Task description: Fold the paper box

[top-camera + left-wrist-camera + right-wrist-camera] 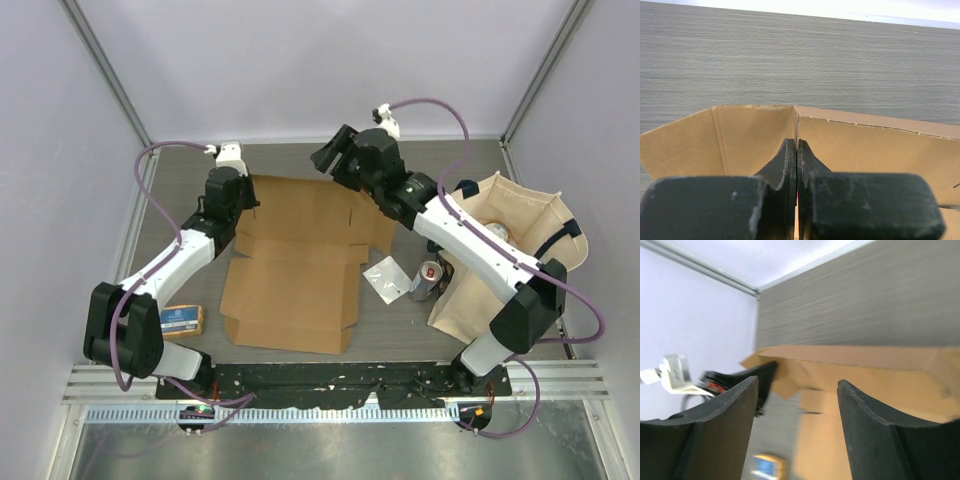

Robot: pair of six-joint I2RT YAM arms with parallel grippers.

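Note:
The paper box [290,280] is a partly folded brown cardboard sheet with flaps, mid-table, its back part raised. My left gripper [247,205] is at its back left corner. In the left wrist view its fingers [790,165] are pressed together on the seam where a raised side flap [747,132] meets the long back wall [875,150]; a thin cardboard edge shows between them. My right gripper [325,158] hovers over the back edge, open, with nothing between its fingers [852,405]. In its own view the box [860,375] and the left gripper [762,375] lie beyond.
A beige tote bag [520,230] stands at the right, with a can [428,280] and a white packet [385,277] beside it. An orange-and-blue packet [182,320] lies at the near left. Walls close in the table's back and sides.

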